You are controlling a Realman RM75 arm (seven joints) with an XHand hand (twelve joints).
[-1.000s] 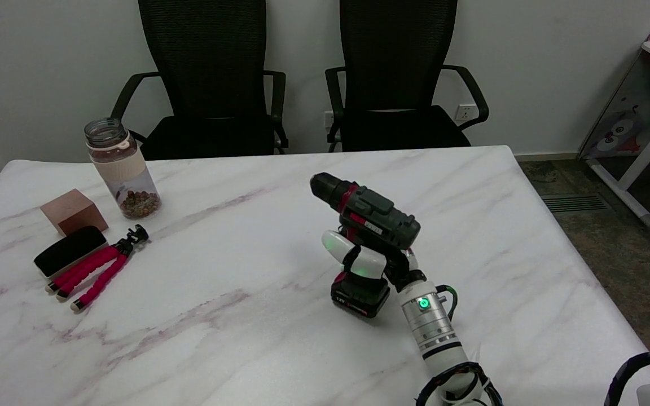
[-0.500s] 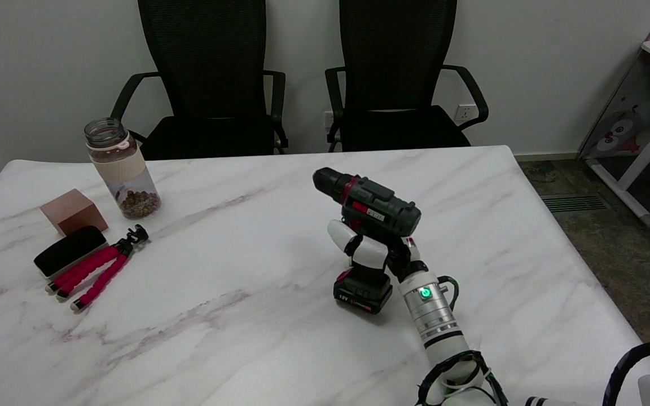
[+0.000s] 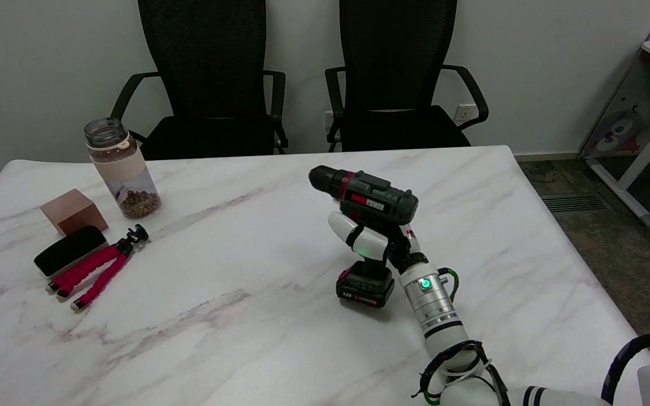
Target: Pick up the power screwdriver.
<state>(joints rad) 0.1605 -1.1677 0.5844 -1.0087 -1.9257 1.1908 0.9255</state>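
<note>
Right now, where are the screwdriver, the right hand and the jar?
screwdriver (image 3: 378, 198), head view, on the dark motor housing.
right hand (image 3: 371, 242), head view, on the white fingers wrapped round the handle.
jar (image 3: 123, 168), head view, on its beige sleeve.

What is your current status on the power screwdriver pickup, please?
Right hand grips the power screwdriver at its handle. Tool upright, chuck pointing left; whether the battery base has left the table is unclear. Nothing in the way.
</note>
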